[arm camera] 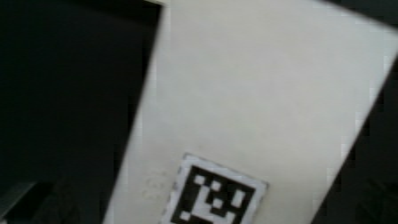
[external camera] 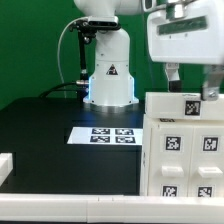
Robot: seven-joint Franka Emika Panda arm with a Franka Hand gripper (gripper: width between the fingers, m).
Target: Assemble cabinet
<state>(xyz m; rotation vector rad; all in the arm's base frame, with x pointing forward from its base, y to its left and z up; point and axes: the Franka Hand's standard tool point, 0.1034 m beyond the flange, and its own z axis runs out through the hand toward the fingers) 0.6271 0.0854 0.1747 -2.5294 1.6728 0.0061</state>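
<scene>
The cabinet [external camera: 185, 150] is a large white boxy body with square tags on its faces, standing at the exterior view's right. My gripper [external camera: 192, 85] hangs just above its top edge. The two dark fingers [external camera: 172, 72] stand apart, with nothing between them. In the wrist view a white face of the cabinet [arm camera: 249, 100] with one tag [arm camera: 217, 192] fills most of the picture at close range. My fingertips show at the bottom corners there.
The marker board [external camera: 112, 134] lies on the black table in the middle, in front of the robot base [external camera: 108, 80]. A small white piece [external camera: 5, 166] sits at the exterior view's left edge. A pale rail [external camera: 70, 208] runs along the front.
</scene>
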